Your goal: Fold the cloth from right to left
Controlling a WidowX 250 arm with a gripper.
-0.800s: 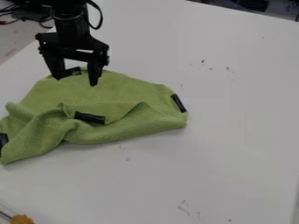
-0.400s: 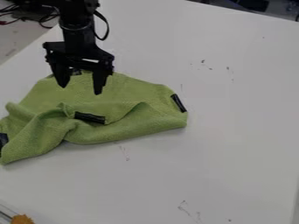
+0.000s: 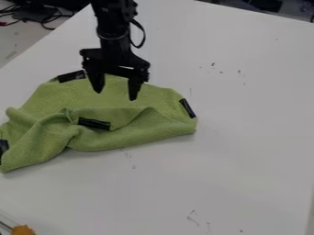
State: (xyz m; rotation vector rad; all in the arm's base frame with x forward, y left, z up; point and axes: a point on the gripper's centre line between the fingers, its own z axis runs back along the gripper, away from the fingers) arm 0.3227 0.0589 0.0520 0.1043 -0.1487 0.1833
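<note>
The gripper [image 3: 116, 95] hangs over the upper middle of the green cloth [image 3: 129, 128], its two fingers spread apart with nothing between them. Whether its tips touch the fabric I cannot tell. The cloth lies rumpled at the left of the table, with a raised fold across its lower half. Black strips mark its edges: one at the top left, one at the right corner, one at the far left, and one on the folded part near the middle.
A white table [image 3: 245, 137] spreads under everything. An orange object [image 3: 23, 230] sits at the bottom left corner. Dark cables [image 3: 43, 19] lie beyond the table's edge at the upper left.
The gripper has moved right and a little down over the cloth, its fingers still apart. The top left black strip shows more fully. The cloth has not moved.
</note>
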